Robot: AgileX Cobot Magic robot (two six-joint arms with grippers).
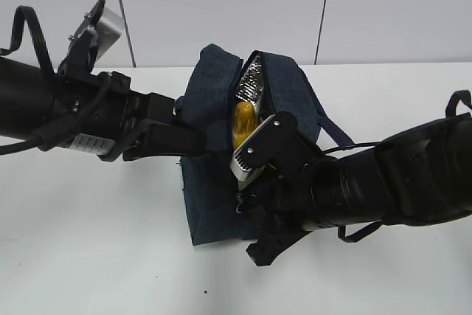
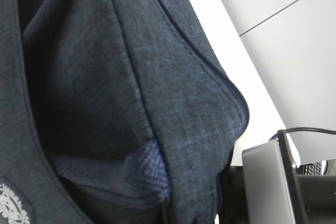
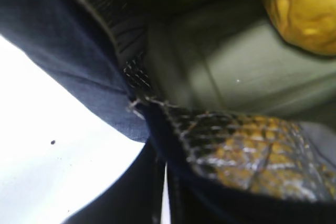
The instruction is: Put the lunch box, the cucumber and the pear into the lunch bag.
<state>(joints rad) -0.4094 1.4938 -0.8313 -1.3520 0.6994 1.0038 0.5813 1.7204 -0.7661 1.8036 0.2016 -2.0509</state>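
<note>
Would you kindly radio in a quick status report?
Left gripper shut, against the lunch bag side. Right gripper shut at its open mouth. Pear and lunch box inside. Cucumber unseen.

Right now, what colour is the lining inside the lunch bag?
Silver foil lining with a quilted pattern; the lunch bag itself is dark navy. It shows best in the exterior view.

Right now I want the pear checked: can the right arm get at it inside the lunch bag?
Probably yes. The lunch bag gapes open, the pear lies uncovered on the lunch box, and the right gripper sits at the mouth, though its fingers are shut.
</note>
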